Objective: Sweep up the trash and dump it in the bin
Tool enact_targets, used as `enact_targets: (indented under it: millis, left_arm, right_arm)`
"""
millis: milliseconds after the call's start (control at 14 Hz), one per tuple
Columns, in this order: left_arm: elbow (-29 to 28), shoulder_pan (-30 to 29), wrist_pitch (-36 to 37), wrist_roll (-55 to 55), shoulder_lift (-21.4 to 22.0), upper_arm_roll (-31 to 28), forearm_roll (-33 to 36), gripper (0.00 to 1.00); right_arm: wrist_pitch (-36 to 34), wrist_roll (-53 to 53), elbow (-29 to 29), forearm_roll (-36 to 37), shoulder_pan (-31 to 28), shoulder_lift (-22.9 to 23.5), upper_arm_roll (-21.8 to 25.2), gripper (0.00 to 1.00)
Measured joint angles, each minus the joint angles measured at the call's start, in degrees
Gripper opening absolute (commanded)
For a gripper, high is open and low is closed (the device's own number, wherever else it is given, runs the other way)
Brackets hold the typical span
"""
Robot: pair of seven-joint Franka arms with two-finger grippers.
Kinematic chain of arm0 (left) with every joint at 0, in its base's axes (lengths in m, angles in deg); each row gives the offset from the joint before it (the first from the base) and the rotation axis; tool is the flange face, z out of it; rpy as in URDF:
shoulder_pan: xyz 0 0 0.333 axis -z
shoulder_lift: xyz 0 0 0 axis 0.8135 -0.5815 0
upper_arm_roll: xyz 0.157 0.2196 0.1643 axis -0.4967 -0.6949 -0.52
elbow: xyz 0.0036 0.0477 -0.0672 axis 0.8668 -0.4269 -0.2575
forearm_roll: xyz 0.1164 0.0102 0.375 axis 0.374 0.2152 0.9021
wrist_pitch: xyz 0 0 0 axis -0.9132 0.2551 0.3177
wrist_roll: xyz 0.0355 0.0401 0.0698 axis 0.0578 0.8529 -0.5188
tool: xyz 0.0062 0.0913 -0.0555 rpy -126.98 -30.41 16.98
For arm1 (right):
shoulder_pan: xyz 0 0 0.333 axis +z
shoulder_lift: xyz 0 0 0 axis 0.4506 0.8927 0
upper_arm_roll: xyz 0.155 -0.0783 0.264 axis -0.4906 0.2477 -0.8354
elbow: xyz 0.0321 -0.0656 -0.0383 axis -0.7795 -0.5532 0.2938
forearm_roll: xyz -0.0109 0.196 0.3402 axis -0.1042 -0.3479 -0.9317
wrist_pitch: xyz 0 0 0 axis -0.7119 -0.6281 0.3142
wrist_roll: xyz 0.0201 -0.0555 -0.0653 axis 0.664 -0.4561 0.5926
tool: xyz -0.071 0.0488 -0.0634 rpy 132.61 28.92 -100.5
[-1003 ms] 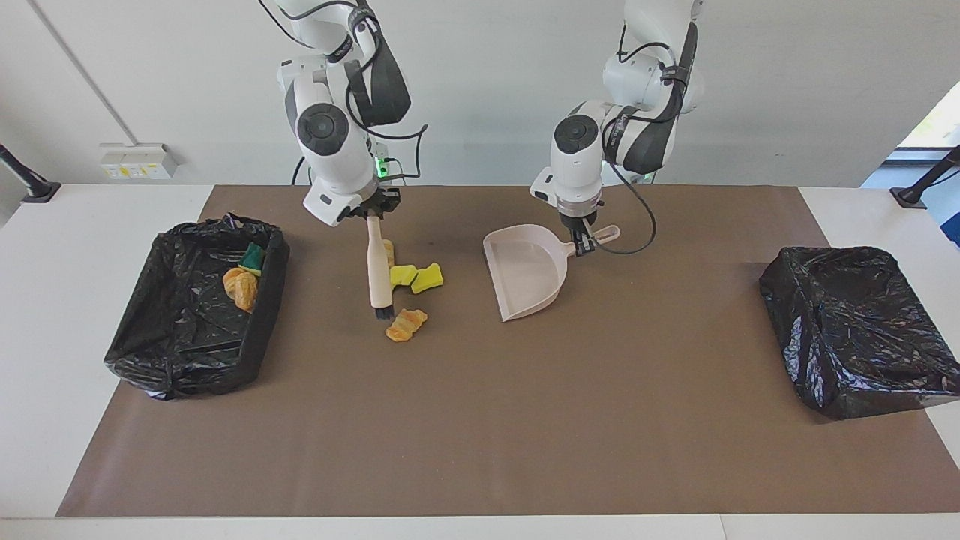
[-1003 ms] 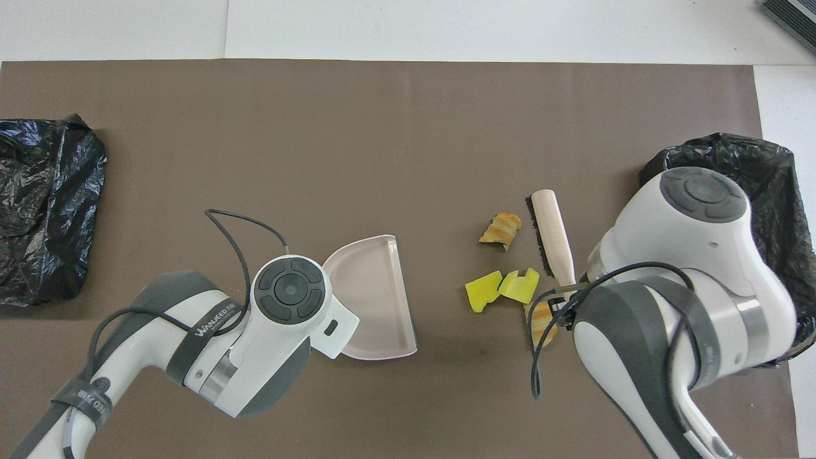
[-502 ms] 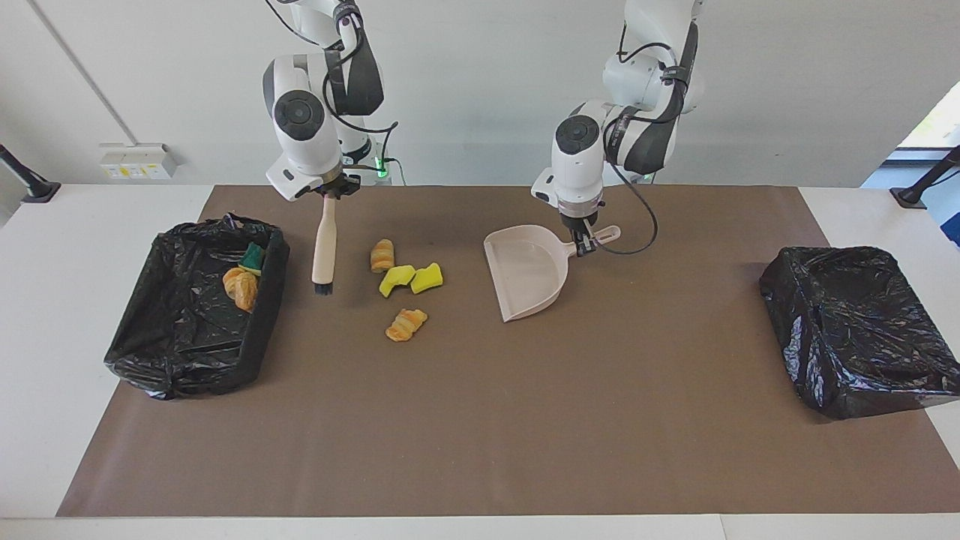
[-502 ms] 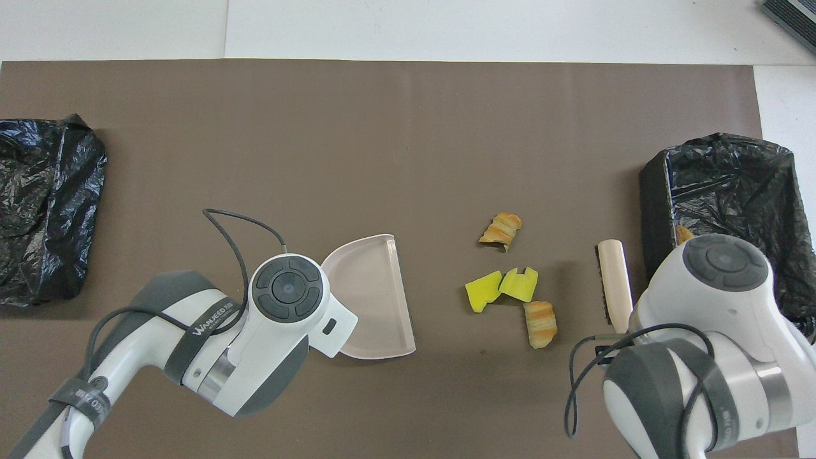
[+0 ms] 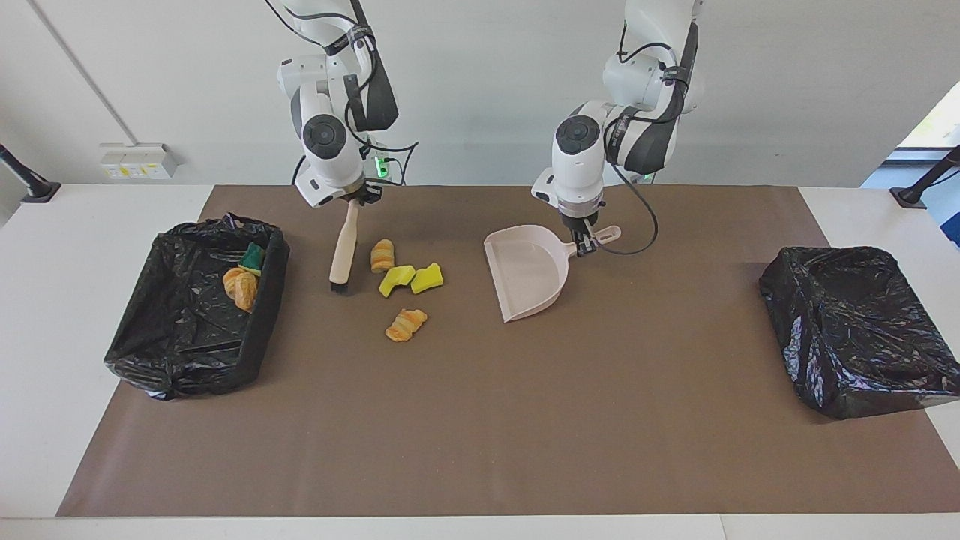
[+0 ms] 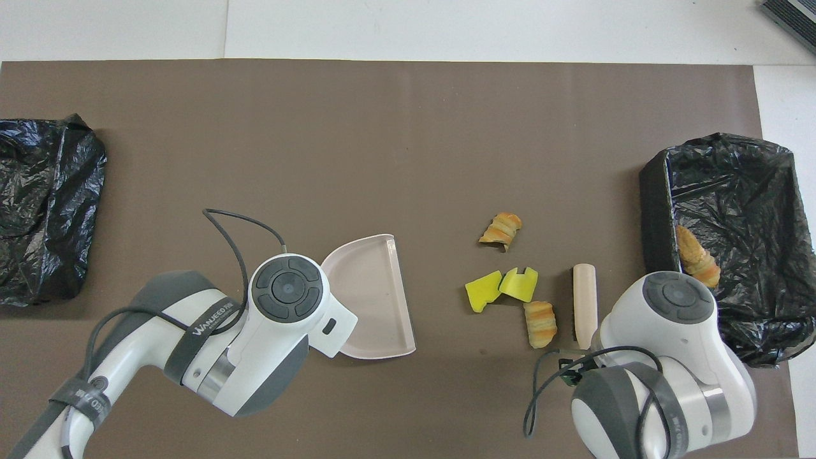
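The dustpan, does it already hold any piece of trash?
No, the dustpan is bare inside; four trash pieces lie on the mat beside the brush.

White arms [image 5: 577, 161], grey joints (black cables), lettering possibly "WANJEED".

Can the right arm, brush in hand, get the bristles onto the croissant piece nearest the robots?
Probably yes. The right claw holds the brush right beside that croissant piece, toward the right arm's end, with bare mat between them.
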State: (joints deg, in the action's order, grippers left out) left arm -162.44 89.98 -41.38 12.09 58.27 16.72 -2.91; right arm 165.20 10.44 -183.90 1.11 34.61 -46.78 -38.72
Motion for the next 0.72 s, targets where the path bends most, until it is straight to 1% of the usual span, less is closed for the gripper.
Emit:
enact_targets:
  millis: [287, 430, 573, 717]
  left_arm:
    - [0.0, 0.0, -0.1, 0.0, 0.0, 0.0, 0.0, 0.0]
    - [0.0, 0.0, -0.1, 0.0, -0.2, 0.0, 0.0, 0.0]
    - [0.0, 0.0, -0.1, 0.0, -0.5, 0.0, 0.0, 0.0]
    - [0.0, 0.0, -0.2, 0.0, -0.5, -0.1, 0.0, 0.0]
  right_arm:
    - [6.3, -0.1, 0.1, -6.9, 2.8, 3.9, 0.0, 0.0]
    - [7.6, 0.8, 1.2, -10.0, 3.6, 5.1, 0.0, 0.0]
    - [7.9, 3.8, 3.9, -14.6, 4.0, 6.8, 0.0, 0.0]
    - [8.0, 4.9, 7.7, -18.7, 6.1, 9.1, -0.1, 0.0]
